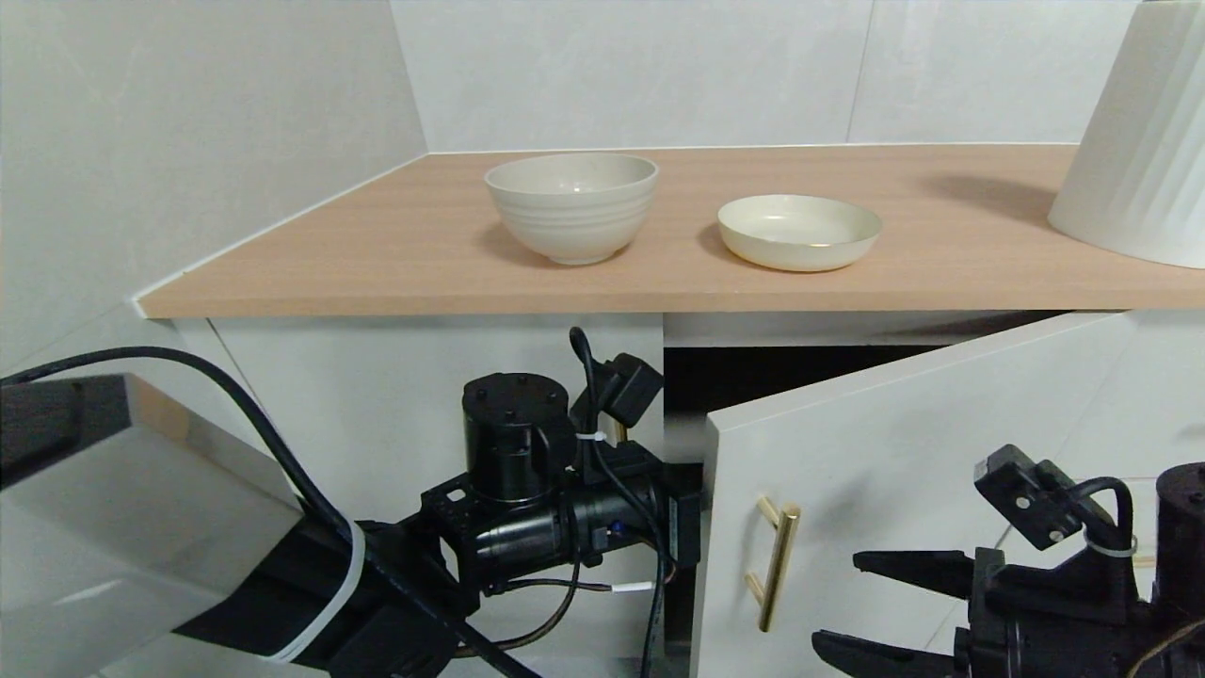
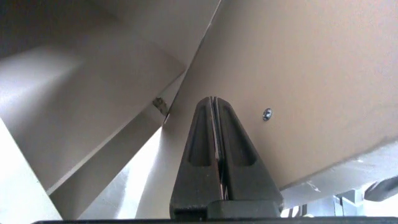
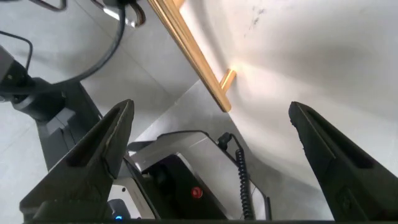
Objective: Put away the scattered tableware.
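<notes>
A white ribbed vessel (image 1: pixel 1139 141) is cut off at the right. The cream ribbed ceramic bowl (image 1: pixel 571 207) and the shallow cream dish (image 1: pixel 799 231) sit apart on the wooden tabletop (image 1: pixel 377 264), well above both pincers. The left pincer (image 2: pixel 214 104) is closed on nothing behind the ajar white cabinet door (image 1: pixel 894 452). The right pincer (image 1: pixel 838 601) is spread wide near the door's brass handle (image 1: pixel 777 565).

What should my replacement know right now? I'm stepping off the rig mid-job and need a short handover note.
Left pincer: shut, empty, low down behind the inner face of the cabinet door.
Right pincer: open, empty, outside the door near its gold handle.
Bowl and shallow dish: upright, side by side but apart, on the countertop.
Done: the door is partly open.
Left: both pieces are yet to be picked up and put inside the cabinet.
</notes>
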You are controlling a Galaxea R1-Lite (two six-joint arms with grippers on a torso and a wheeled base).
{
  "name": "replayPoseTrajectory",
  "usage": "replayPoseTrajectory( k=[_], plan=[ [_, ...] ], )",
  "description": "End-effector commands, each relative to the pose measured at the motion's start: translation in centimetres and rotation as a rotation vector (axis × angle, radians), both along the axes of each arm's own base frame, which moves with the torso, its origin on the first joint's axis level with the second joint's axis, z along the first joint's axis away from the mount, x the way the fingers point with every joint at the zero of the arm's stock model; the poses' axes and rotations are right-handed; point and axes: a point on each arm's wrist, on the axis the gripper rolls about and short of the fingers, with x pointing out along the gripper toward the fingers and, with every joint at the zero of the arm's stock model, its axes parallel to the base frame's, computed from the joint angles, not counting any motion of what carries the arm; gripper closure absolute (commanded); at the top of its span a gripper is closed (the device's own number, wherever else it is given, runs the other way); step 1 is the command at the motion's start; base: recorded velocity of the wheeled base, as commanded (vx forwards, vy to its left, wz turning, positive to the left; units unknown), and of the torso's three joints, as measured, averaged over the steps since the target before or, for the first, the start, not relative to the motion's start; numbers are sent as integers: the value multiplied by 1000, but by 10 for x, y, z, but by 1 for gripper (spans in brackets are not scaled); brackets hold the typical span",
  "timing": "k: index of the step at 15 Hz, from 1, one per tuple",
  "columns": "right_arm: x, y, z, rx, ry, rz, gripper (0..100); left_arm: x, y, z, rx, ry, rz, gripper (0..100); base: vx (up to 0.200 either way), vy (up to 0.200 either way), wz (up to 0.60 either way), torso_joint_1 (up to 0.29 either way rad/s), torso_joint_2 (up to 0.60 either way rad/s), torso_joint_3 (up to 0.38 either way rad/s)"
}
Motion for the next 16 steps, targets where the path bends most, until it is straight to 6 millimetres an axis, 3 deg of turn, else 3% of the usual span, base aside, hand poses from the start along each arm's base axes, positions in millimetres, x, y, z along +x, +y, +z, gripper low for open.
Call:
replayPoseTrajectory(
  k=[1, 7, 12, 16],
  plan=[
    [-4, -4, 6, 17, -26, -9, 0, 0, 0, 1, -4, -3, 1, 100, 0, 0, 0, 0, 0, 0],
    [-9, -8, 11, 25, -45, -22, 0, 0, -10, -1, 1, 5, -16, 100, -200, 0, 0, 2, 2, 2],
    [-9, -9, 14, 27, -64, -53, 0, 10, -19, -15, 17, 26, -12, 100, 0, 0, 0, 0, 0, 0],
    [-11, -10, 19, 37, -86, -69, 0, 12, -21, -14, 25, 36, -4, 100, 0, 0, 0, 0, 0, 0]
  ],
)
